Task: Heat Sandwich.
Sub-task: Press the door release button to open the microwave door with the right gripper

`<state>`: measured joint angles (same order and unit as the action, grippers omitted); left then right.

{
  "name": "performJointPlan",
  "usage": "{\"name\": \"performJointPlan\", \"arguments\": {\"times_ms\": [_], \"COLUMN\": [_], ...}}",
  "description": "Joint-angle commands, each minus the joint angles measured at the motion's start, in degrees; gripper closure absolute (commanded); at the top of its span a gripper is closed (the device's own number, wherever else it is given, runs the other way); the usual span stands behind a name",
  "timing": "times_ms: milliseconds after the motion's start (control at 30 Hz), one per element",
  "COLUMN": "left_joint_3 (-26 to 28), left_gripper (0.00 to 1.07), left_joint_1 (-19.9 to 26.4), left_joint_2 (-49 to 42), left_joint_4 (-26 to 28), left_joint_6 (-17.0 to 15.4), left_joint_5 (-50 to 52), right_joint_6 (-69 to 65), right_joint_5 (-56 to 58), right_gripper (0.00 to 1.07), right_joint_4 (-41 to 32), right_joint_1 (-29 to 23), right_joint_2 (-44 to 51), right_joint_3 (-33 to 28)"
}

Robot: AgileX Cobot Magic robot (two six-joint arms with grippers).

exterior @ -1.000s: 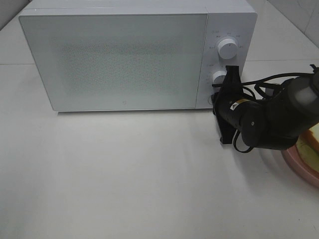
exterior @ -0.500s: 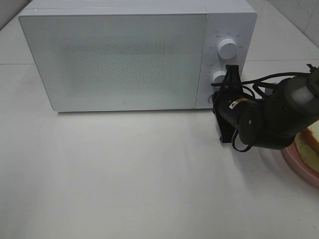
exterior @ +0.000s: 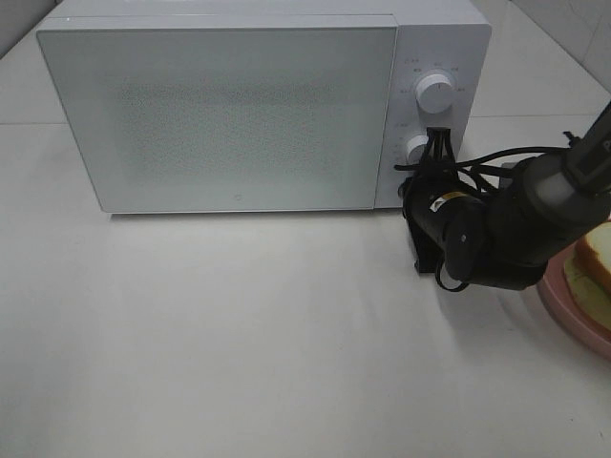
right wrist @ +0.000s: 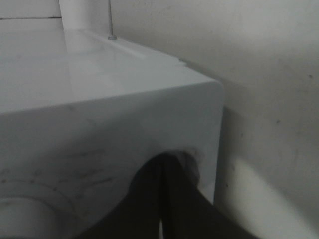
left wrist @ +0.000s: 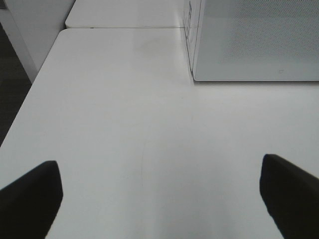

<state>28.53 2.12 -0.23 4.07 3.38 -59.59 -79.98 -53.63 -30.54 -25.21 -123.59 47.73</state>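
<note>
The sandwich [exterior: 594, 260], white bread with a tan crust, lies on a round pink plate [exterior: 563, 303] at the right edge of the exterior view, partly cut off by the frame. A white microwave [exterior: 239, 114] stands at the back with its door closed. My right gripper [exterior: 437, 138] is shut and empty, its tips against the lower right of the microwave's control panel, beside the lower knob [exterior: 417, 148]. The right wrist view shows the closed fingertips [right wrist: 163, 162] touching the white front near its corner. My left gripper [left wrist: 159, 162] hangs open over bare table, left of the microwave.
Two white knobs sit on the microwave's panel, the upper knob [exterior: 435, 93] above my right gripper. Black cables [exterior: 506, 157] loop over the right arm. The white table [exterior: 239, 334] stretches in front of the microwave, and its left edge [left wrist: 20, 109] drops to a dark floor.
My right arm has shifted slightly left and toward the microwave's panel, uncovering more of the sandwich. The left gripper stays open.
</note>
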Motion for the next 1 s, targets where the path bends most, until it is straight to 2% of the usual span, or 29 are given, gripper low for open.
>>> {"name": "performJointPlan", "arguments": {"times_ms": [33, 1000], "left_joint_3": [-0.1, -0.1], "left_gripper": [0.05, 0.05], "left_joint_1": [0.1, 0.1], "left_joint_2": [-1.7, -1.7], "left_joint_4": [0.1, 0.1], "left_joint_6": [-0.1, -0.1], "left_joint_5": [0.2, 0.2], "right_joint_6": [1.4, 0.5], "right_joint_5": [-12.8, -8.1], "right_gripper": [1.07, 1.06], "right_joint_4": [1.6, 3.4], "right_joint_1": [1.2, 1.2], "right_joint_2": [-1.0, -0.2], "right_joint_3": [5.3, 5.6]}}
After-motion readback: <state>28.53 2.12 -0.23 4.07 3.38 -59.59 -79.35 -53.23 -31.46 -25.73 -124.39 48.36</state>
